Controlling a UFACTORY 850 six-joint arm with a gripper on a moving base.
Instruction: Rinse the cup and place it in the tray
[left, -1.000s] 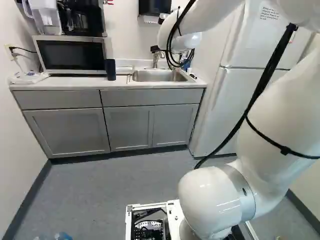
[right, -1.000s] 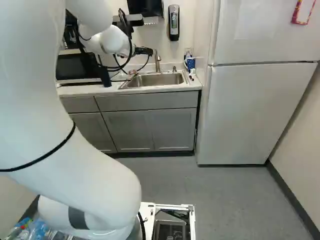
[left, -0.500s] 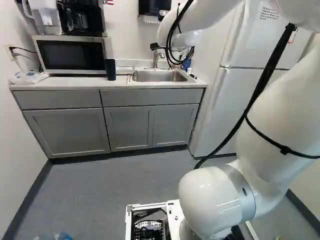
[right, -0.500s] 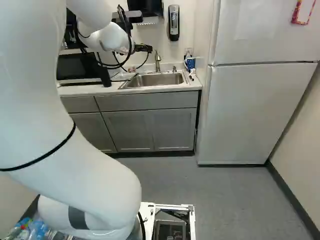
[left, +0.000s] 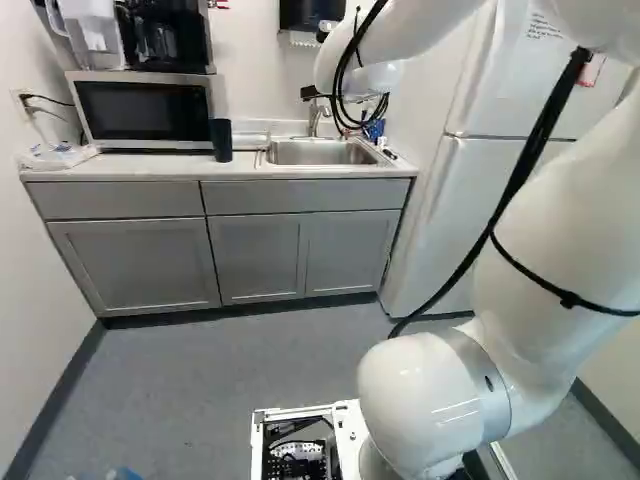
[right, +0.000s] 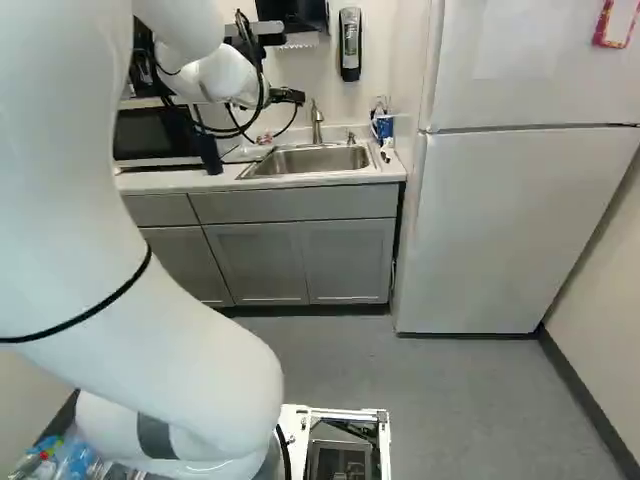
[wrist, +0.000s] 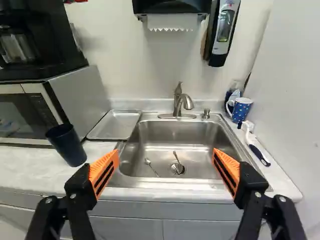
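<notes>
Seen facing the sink (wrist: 172, 131) after a slight shift of the base (right: 350, 414), with desk (wrist: 25, 162) and fridge (right: 520, 220) both a touch displaced in the base views since half a second ago. Held nearly steady at the arm (right: 200, 360) over that span, following a small lift just before. Carrying nothing, with the claw (wrist: 165, 152) spread wide and orange pads (wrist: 112, 156) well apart. Likely still lining up ahead of any grasp, with rinsing and placing both to come. Cannot tell for certain the intended cup: either the dark tumbler (wrist: 67, 146), upright on the desk to the microwave (left: 145, 112) side of the sink, or the dotted mug (wrist: 241, 109), beside the sink toward the fridge. Judged likelier, the tumbler. Waiting beside the sink, between basin and tumbler, the bare tray (wrist: 116, 125). Calls next for a fresh aim to suit the shifted base, then a gentle closing around the tumbler and a carry under the faucet (wrist: 178, 105). Could knock the microwave or tray on a wide approach, or bump the spoons (wrist: 176, 156) lying in the sink during the rinse.
</notes>
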